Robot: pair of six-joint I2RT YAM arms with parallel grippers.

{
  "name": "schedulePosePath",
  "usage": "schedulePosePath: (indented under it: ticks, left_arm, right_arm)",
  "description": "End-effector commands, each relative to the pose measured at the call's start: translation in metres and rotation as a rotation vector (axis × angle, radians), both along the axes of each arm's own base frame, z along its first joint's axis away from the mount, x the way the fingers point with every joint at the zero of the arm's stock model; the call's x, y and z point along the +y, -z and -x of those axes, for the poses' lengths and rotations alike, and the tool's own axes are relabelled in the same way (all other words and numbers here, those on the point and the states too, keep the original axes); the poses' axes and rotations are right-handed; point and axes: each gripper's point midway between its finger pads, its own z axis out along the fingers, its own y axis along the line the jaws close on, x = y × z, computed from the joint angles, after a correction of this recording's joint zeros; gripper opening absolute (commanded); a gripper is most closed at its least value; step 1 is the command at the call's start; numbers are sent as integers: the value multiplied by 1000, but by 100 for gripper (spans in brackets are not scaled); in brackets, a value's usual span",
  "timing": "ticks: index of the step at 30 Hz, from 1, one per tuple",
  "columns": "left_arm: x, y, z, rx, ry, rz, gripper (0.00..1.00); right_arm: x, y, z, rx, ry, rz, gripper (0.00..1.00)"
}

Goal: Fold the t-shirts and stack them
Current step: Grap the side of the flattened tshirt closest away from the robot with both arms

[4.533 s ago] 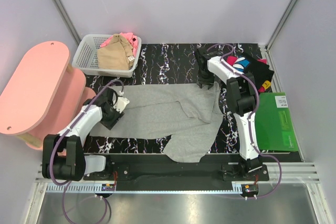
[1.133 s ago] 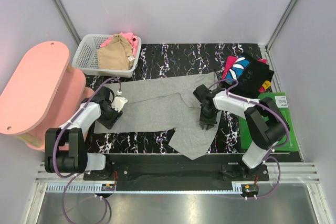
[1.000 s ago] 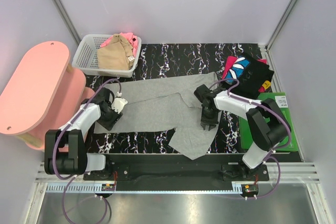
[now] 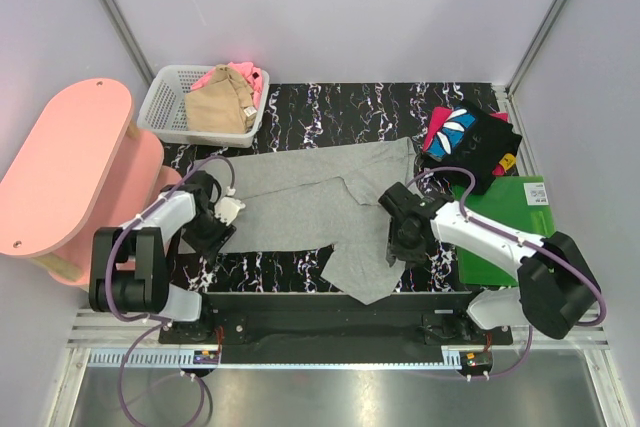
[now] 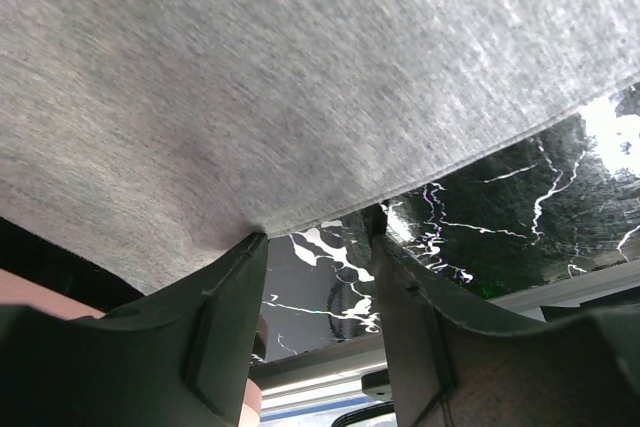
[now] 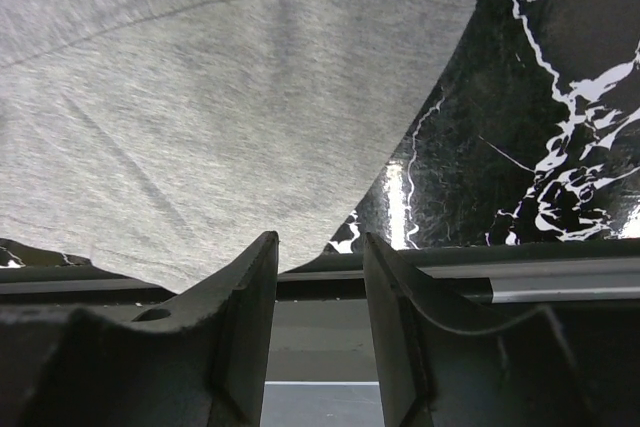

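The light-grey t-shirt lies partly folded across the middle of the black marbled surface. The left end effector sits at its left edge, fingers spread, gripping nothing. The right end effector, likewise spread, sits over its near-right part.

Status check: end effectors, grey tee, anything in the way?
Left end effector open at grey t-shirt left edge. Right end effector open at its near-right edge. Shirt partly folded, not stacked. Nothing lying on it.
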Motion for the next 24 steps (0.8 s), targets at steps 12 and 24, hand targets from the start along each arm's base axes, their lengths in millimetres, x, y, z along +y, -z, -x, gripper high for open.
schedulePosePath:
  ticks: [12, 24]
  left_arm:
    - [-1, 17, -34, -19, -24, 5, 50]
    - [-9, 19, -34, -1, -36, 46, 22]
  right_arm:
    - [6, -4, 23, -8, 17, -117, 47]
    - [13, 9, 37, 43, 0, -138, 46]
